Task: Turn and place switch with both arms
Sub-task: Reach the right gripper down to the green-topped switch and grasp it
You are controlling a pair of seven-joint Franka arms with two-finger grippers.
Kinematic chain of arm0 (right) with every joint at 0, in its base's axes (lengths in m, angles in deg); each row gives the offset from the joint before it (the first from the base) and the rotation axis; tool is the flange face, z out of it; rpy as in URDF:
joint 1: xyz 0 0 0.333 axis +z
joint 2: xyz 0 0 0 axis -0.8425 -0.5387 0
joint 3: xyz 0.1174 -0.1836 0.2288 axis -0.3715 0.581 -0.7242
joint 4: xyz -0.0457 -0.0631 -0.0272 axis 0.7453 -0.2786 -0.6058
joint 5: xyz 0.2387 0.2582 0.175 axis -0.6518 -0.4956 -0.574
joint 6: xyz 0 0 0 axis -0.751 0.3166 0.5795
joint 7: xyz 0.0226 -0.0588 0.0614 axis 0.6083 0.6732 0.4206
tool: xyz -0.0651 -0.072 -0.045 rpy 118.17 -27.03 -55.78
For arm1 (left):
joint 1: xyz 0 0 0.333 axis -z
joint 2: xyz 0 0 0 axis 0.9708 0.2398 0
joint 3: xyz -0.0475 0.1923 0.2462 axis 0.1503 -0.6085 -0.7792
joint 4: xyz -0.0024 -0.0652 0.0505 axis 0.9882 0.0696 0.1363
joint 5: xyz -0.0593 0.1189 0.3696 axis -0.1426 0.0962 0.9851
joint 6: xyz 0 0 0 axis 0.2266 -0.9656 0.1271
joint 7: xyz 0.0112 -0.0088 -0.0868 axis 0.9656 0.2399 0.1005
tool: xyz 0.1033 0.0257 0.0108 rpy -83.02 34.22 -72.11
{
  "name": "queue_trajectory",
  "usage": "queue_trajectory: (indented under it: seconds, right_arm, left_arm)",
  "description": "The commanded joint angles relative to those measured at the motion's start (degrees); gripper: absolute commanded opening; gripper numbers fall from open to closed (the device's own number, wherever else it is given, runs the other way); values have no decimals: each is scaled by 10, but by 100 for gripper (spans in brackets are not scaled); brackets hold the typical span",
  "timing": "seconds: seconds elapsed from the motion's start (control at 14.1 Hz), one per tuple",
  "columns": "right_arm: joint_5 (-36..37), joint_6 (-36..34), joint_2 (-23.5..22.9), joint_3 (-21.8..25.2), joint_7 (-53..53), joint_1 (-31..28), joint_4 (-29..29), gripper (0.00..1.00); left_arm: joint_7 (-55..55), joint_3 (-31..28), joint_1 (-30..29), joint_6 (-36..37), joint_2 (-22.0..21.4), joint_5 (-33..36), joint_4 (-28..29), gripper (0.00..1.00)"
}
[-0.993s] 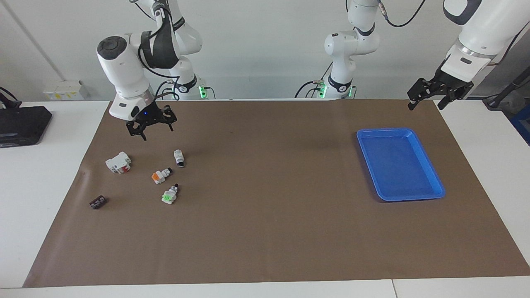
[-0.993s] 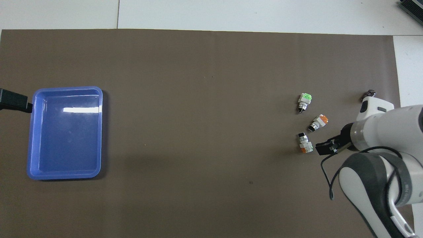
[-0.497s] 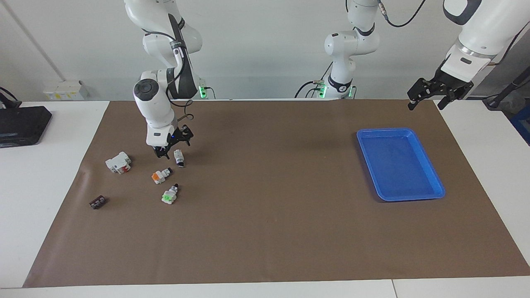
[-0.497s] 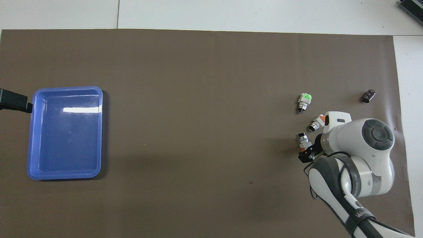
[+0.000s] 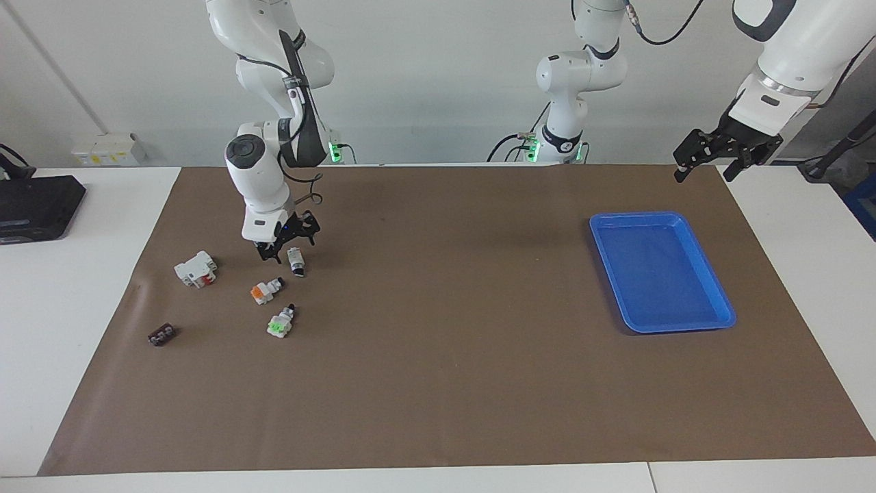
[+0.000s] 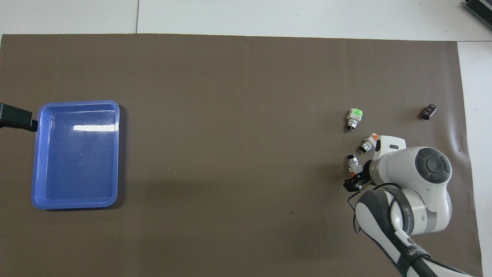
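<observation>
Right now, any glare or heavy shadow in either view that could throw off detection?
Overhead view: a bright white glare bar sits on the floor of the blue tray, and a soft shadow lies on the brown mat beside the tray. Facing view: lighting is even, with only small shadows under the parts near the right gripper.

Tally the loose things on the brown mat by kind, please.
Small knobbed switches: 3 (green-ended, orange-ended, one at the right gripper)
White block with red: 1
Small dark part: 1
Blue tray: 1
Total: 6
</observation>
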Motion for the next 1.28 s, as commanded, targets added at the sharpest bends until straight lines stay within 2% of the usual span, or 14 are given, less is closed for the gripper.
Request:
queue_trajectory:
  seconds: [0.0,0.07,0.35,0.64,0.71,0.85,0.99,1.06,1.21]
  right_arm:
    - [-9,40,0,-1,-15,9,26,88]
    - [-9,60,-3,-1,-14,10,32,87]
    - [-4,69,-12,-1,10,1,25,86]
    - [-4,93,-16,-1,4,4,24,62]
    - [-4,93,-16,-1,4,3,22,53]
    - [1,96,-16,-1,11,3,23,0]
    - [24,122,-20,-1,18,12,22,0]
    - [51,112,-26,-2,44,31,5,0]
    - [63,30,-34,-4,123,48,-46,0]
  left_arm:
    - [-5,1,-2,-8,-15,8,17,100]
    - [-5,1,-2,-8,-15,8,17,100]
    - [-5,1,-2,-8,-15,8,17,100]
    - [-5,1,-2,-8,-15,8,17,100]
    - [-5,1,-2,-8,-15,8,17,100]
    - [-5,1,-2,-8,-15,8,17,100]
    - [-5,1,-2,-8,-15,8,17,100]
    - [-5,1,-2,-8,-15,8,17,100]
    - [-5,1,-2,-8,-15,8,17,100]
